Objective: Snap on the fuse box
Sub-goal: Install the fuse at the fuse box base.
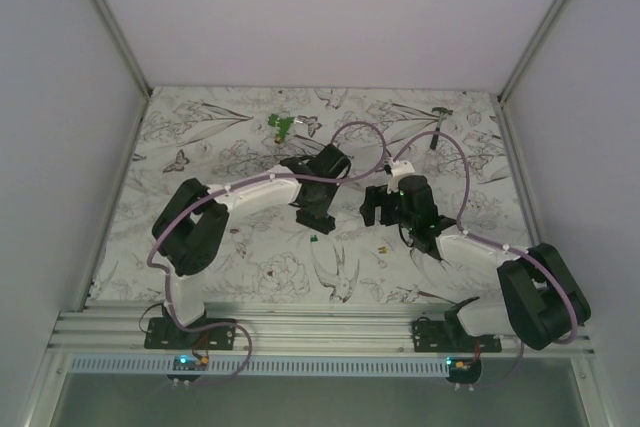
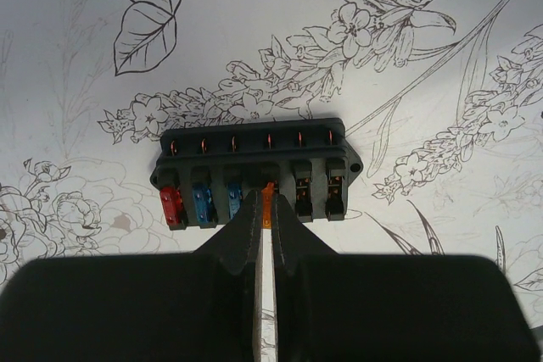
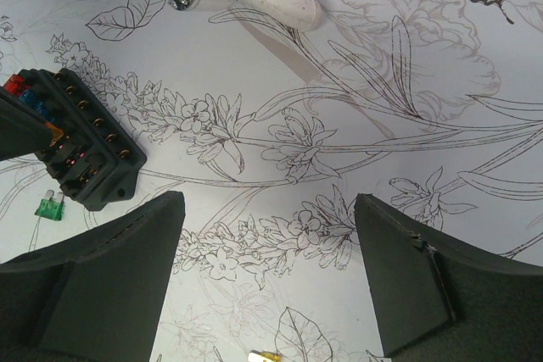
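The fuse box (image 2: 254, 152) is a black block lying on the flowered table cover, with a red fuse (image 2: 172, 207) and two blue fuses (image 2: 204, 207) in its front row. My left gripper (image 2: 265, 198) is shut on an orange fuse (image 2: 268, 207) at the box's fourth slot. The two slots to the right hold no coloured fuse. In the top view the left gripper (image 1: 315, 215) covers only part of the box. The box also shows in the right wrist view (image 3: 89, 154) at the left. My right gripper (image 3: 267, 209) is open and empty above bare cover, to the right of the box (image 1: 378, 209).
A loose green fuse (image 3: 51, 207) lies just in front of the box, and a yellow one (image 3: 270, 356) lies under my right gripper. A green clip-like piece (image 1: 282, 125) and a grey metal tool (image 1: 438, 117) lie at the back. White walls close three sides.
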Controlling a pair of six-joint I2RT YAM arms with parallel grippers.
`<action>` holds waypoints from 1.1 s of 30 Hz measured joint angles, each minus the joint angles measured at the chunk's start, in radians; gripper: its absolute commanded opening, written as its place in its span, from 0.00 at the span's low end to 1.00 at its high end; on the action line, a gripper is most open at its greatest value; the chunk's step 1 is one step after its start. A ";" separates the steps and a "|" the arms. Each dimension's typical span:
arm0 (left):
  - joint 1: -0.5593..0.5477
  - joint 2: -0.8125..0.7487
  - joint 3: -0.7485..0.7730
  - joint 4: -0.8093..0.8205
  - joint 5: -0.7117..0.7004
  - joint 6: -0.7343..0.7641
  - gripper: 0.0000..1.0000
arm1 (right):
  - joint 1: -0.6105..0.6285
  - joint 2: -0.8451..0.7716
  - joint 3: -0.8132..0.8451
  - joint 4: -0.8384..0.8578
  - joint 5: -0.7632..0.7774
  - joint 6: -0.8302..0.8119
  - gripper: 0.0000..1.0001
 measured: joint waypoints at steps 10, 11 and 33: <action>-0.011 -0.027 -0.047 0.060 -0.011 0.005 0.00 | -0.001 0.000 0.000 0.003 0.000 0.000 0.88; -0.013 -0.031 -0.052 0.066 -0.012 0.006 0.00 | -0.001 0.000 -0.001 0.003 0.000 0.000 0.88; -0.040 -0.108 -0.194 0.233 -0.060 0.042 0.00 | -0.001 -0.037 -0.045 0.051 0.002 0.001 0.89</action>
